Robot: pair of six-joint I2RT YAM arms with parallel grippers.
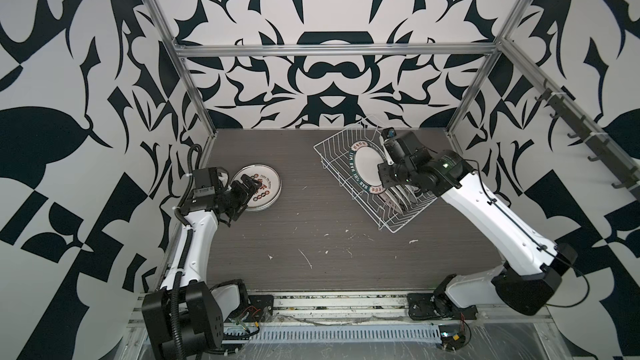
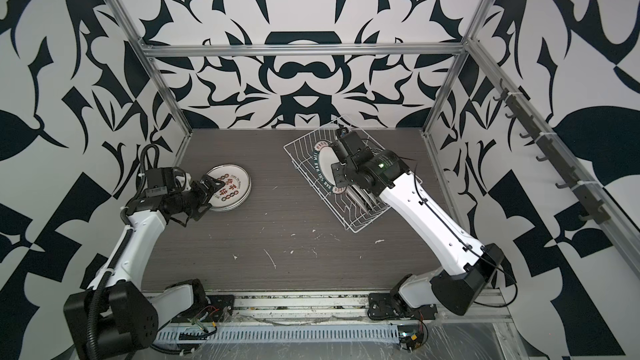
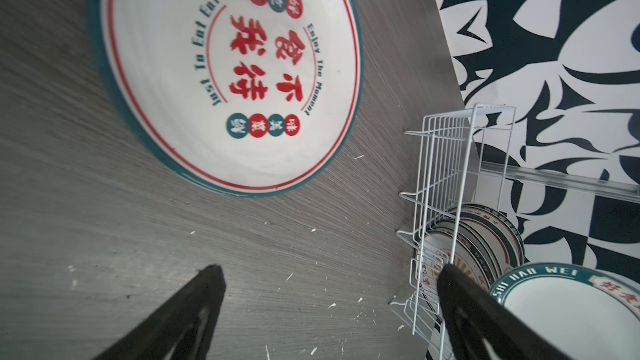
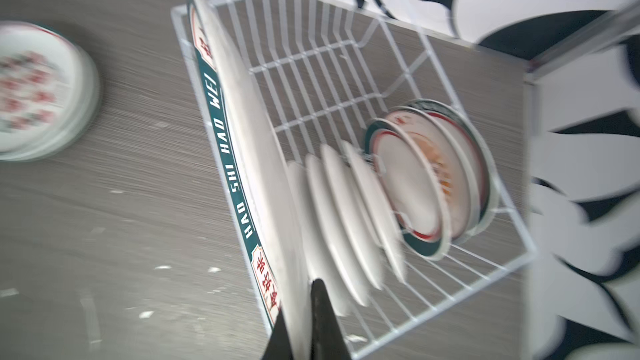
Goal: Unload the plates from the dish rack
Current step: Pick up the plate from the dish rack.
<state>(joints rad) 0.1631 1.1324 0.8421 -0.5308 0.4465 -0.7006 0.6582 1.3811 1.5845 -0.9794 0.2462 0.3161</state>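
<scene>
The white wire dish rack (image 1: 333, 148) (image 4: 329, 46) stands at the back right of the table. My right gripper (image 1: 385, 162) (image 4: 300, 301) is shut on the rim of a large green-rimmed plate (image 1: 363, 167) (image 2: 323, 165) (image 4: 242, 116), which it holds on edge, tilted, over the rack's left side. Several more plates (image 1: 398, 199) (image 4: 346, 219) stand in the rack's slots. At the left, a stack of plates (image 1: 268, 181) (image 3: 221, 74) with red characters lies flat on the table. My left gripper (image 1: 247, 185) (image 3: 329, 270) hovers open at the stack's near edge, with nothing between its fingers.
The grey wood-grain table (image 1: 311, 237) carries white specks. Aluminium frame posts (image 1: 194, 98) stand at the back corners. A rail of dark hooks (image 1: 588, 140) runs along the right wall. The arm bases and a cable duct (image 1: 346, 334) line the front edge.
</scene>
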